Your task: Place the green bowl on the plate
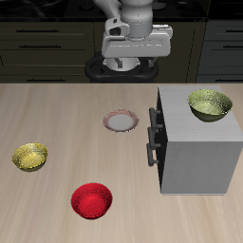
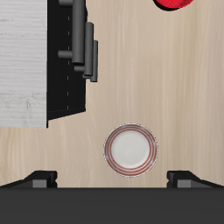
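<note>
the green bowl [image 1: 210, 104] sits up on top of the grey cabinet [image 1: 195, 152], near its back edge, so it is raised above everything else and i will have to come down on it from above rather than sweep in along the table [image 1: 57, 114]. the plate [image 1: 121, 121] lies flat on the wood just beside the cabinet's dark handled front, nothing on it, which makes it a short carry down from the cabinet top to the target. the yellow bowl [image 1: 29, 157] and the red bowl [image 1: 92, 200] rest nearer the table's front edge, well apart from both the plate and the green bowl (so neither should get in my way, as far as i can judge).

my gripper [image 1: 136, 52] hangs high at the back of the table, above the wood, touching nothing. in the wrist view my two fingertips [image 2: 38, 178] stand far apart with only bare table between them, so the jaws are spread wide and i carry nothing. that view looks straight down on the plate [image 2: 131, 150], with the cabinet's pale top [image 2: 22, 61] off to one side and a sliver of the red bowl [image 2: 178, 4] at the edge; the green bowl does not show there. i judge the task is barely begun: reaching over the cabinet comes first.
</note>
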